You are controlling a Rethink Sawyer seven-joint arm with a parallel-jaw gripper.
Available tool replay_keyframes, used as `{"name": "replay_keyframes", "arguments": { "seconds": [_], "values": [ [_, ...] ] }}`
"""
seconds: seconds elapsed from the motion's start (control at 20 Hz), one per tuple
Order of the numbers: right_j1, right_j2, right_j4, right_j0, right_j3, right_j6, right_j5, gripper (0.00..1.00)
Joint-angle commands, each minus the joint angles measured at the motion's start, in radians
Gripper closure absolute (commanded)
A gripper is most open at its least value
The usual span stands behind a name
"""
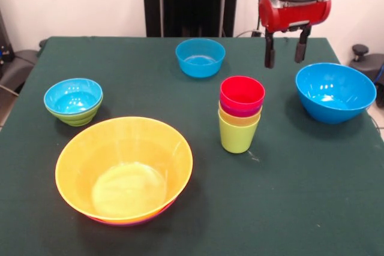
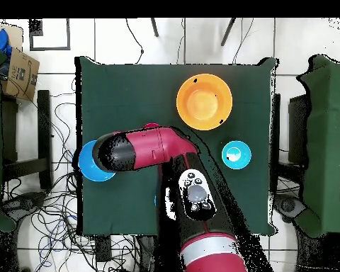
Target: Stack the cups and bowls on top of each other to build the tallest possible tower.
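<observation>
Glossy, smooth plastic on the bowls (image 1: 124,169) and stacked cups (image 1: 241,113), matt green cloth over the table (image 1: 312,196), shiny red casing above the gripper (image 1: 286,50).

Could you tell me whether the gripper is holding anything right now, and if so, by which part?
Nothing is held: the gripper hangs open and empty above the table.

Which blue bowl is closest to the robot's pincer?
The big blue bowl, sitting alone just beside the open pincer. The small blue bowl stands farther along the table, and the third blue bowl sits inside a green bowl, farthest away.
</observation>
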Motion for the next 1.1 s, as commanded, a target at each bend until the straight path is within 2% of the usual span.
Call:
{"name": "replay_keyframes", "arguments": {
  "seconds": [0.05,0.7,1.1],
  "values": [
    [0.000,0.021,0.035,0.019,-0.002,0.100,0.092,0.00],
    [0.088,0.001,0.012,0.031,-0.010,0.120,-0.014,0.00],
    [0.093,0.011,0.037,0.035,0.000,0.131,-0.009,0.00]
  ]
}}
